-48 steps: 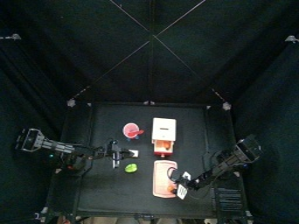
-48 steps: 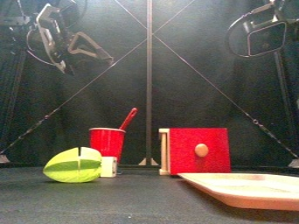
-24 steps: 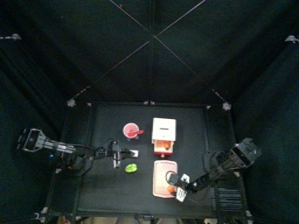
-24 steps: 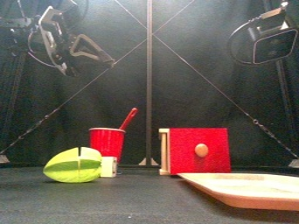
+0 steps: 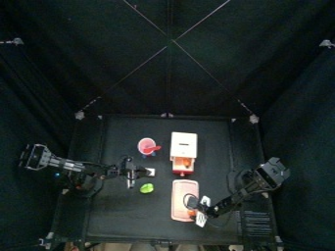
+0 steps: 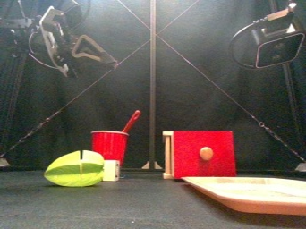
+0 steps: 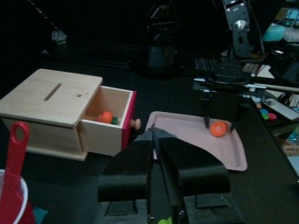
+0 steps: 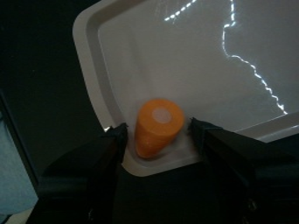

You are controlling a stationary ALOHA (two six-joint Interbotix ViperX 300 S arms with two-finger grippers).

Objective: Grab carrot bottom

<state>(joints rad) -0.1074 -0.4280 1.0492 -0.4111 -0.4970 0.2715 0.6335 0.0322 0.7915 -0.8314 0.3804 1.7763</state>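
Observation:
The carrot (image 8: 158,121), a stubby orange-red piece, stands on end in a corner of the pink tray (image 8: 198,52). My right gripper (image 8: 156,131) is open, with one jaw on each side of the carrot. In the left wrist view the carrot (image 7: 218,129) lies on the tray (image 7: 187,147) right under the right gripper (image 7: 219,112). From above, the right gripper (image 5: 201,207) is over the tray's front end. My left gripper (image 5: 132,175) hovers left of the box, shut and holding nothing.
A wooden box (image 7: 52,96) has its red drawer (image 7: 111,122) pulled out, with a lighter orange piece (image 7: 104,115) inside. A red cup (image 6: 110,145) with a spoon and a green lump (image 6: 74,168) stand left of the box (image 6: 199,154).
The right arm has sunk a little, bringing its gripper down over the tray's front end. The left arm has not moved.

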